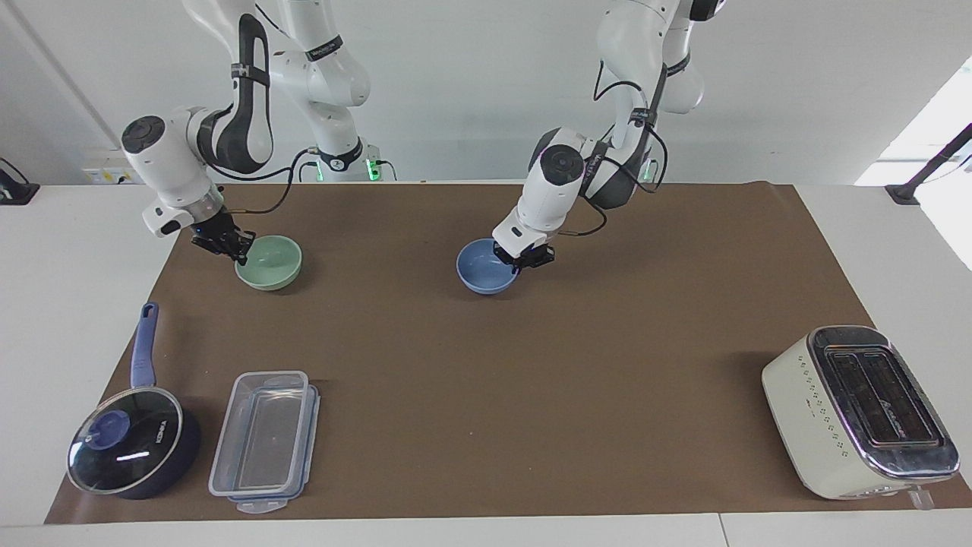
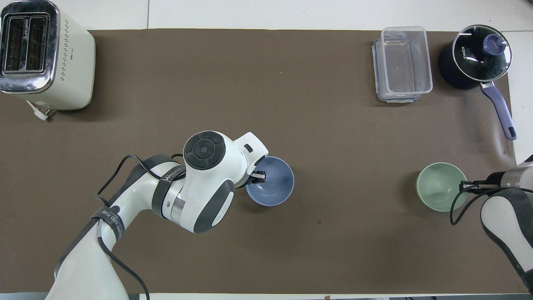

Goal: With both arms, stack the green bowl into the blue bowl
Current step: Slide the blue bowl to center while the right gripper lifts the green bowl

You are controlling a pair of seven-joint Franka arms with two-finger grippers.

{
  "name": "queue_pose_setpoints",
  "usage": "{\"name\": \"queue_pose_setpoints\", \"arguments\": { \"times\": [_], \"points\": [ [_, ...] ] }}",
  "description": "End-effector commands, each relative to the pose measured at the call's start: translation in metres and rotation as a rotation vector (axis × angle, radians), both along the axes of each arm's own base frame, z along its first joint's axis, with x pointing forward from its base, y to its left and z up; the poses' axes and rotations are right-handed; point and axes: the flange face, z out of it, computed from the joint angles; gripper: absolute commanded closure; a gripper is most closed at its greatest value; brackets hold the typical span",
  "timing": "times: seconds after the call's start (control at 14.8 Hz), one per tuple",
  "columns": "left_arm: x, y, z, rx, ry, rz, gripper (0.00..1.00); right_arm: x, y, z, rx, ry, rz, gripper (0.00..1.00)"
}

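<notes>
One green bowl (image 1: pixel 269 261) is sitting near the tabletop's right-arm end, the right gripper (image 1: pixel 234 250) pinching its rim. One blue bowl (image 1: pixel 487 266) is resting mid-table, nearer the robots' edge, the left gripper (image 1: pixel 522 259) clamping its rim.

Toaster (image 1: pixel 858 410), clear container (image 1: pixel 266 441) beside a lidded saucepan (image 1: pixel 133 448)
</notes>
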Motion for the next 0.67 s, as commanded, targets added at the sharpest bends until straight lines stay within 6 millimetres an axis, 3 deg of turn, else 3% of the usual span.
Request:
{"name": "queue_pose_setpoints", "arguments": {
  "times": [0.0, 0.07, 0.13, 0.2, 0.4, 0.47, 0.61],
  "points": [
    [-0.006, 0.000, -0.008, -0.019, -0.015, -0.018, 1.00, 0.018, 0.009, 0.052, 0.004, -0.036, 0.046, 1.00],
    [-0.005, 0.001, -0.009, -0.019, -0.015, -0.016, 1.00, 0.027, 0.018, 0.068, -0.001, -0.057, 0.065, 1.00],
    [-0.005, 0.001, -0.009, -0.018, -0.015, -0.014, 0.76, 0.034, 0.029, 0.080, -0.006, -0.076, 0.084, 1.00],
    [-0.005, 0.001, -0.008, -0.018, -0.014, -0.004, 0.01, 0.040, 0.039, 0.088, -0.007, -0.086, 0.102, 1.00],
    [-0.002, 0.005, -0.001, -0.019, -0.010, -0.003, 0.00, 0.045, 0.062, 0.091, -0.002, -0.081, 0.105, 1.00],
    [0.003, 0.012, 0.010, -0.019, -0.004, 0.008, 0.00, 0.048, 0.075, 0.091, 0.000, -0.082, 0.120, 1.00],
    [0.024, 0.042, 0.049, -0.018, 0.024, 0.045, 0.00, 0.052, 0.107, 0.091, 0.004, -0.084, 0.140, 1.00]
  ]
}}
